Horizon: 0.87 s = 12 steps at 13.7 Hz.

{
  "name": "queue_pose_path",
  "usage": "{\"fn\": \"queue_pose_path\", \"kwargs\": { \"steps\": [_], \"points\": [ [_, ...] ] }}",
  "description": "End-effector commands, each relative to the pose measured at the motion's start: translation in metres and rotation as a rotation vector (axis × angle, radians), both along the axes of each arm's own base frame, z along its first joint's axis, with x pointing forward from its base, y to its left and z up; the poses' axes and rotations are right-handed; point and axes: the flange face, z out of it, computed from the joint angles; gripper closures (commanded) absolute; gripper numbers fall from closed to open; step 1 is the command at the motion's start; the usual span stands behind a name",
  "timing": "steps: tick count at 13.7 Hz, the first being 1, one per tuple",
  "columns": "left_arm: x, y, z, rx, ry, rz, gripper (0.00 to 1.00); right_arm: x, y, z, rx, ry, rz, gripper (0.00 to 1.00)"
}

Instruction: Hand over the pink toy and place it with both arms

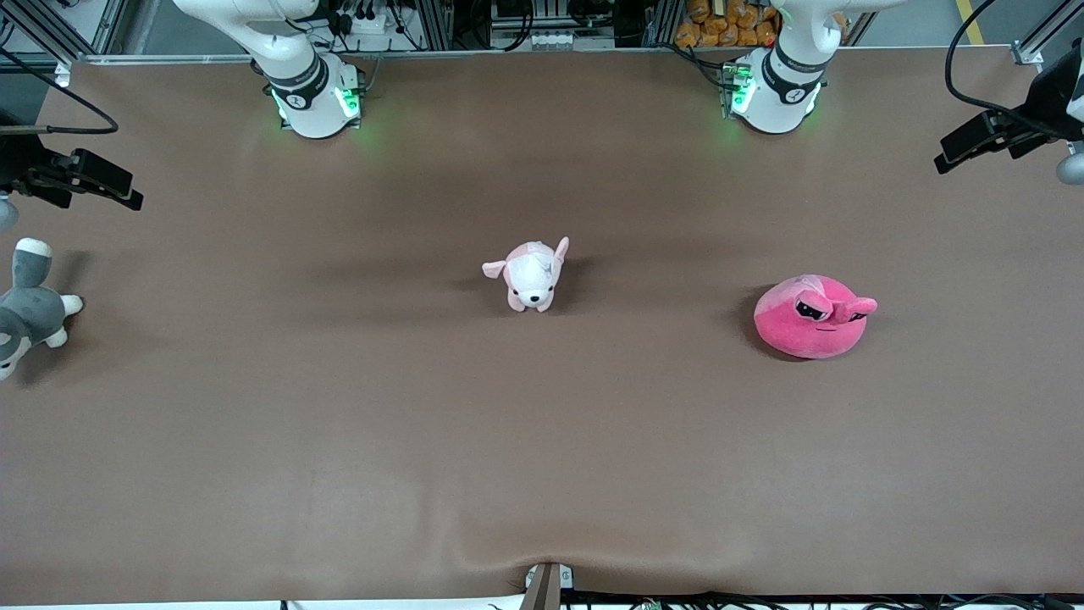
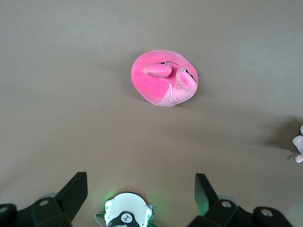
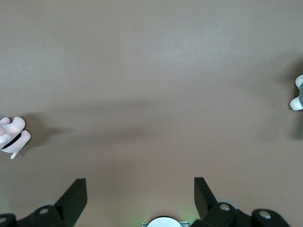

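Note:
The pink toy [image 1: 813, 318], a round hot-pink plush with half-lidded eyes, lies on the brown table toward the left arm's end. In the left wrist view it [image 2: 163, 78] sits well below my left gripper [image 2: 140, 182], which is open, empty and high over the table near its own base [image 1: 775, 85]. My right gripper [image 3: 140, 184] is also open and empty, high over bare table near the right arm's base [image 1: 309, 85]. Both grippers show in the front view.
A small pale pink-and-white puppy plush [image 1: 532, 275] stands at the table's middle. A grey-and-white plush animal [image 1: 25, 309] lies at the right arm's end. My black grippers [image 1: 85, 178] [image 1: 999, 135] overhang both ends of the table.

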Motion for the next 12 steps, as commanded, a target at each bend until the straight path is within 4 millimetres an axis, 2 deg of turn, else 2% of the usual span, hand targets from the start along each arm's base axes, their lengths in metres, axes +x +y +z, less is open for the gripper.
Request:
{"fn": "queue_pose_path", "kwargs": {
  "steps": [1, 4, 7, 12],
  "points": [
    [0.003, 0.019, -0.013, 0.021, -0.007, 0.054, 0.00, 0.000, 0.002, 0.001, -0.008, 0.003, -0.005, 0.00],
    [0.007, 0.021, -0.034, 0.016, -0.017, 0.072, 0.00, 0.000, 0.002, 0.001, -0.008, 0.003, -0.003, 0.00],
    [0.009, 0.028, -0.057, 0.023, -0.009, 0.225, 0.00, 0.000, 0.003, 0.002, -0.008, 0.002, -0.003, 0.00],
    [0.017, 0.028, -0.111, 0.038, -0.036, 0.472, 0.00, 0.001, 0.007, -0.001, -0.008, 0.008, 0.004, 0.00]
  ]
}}
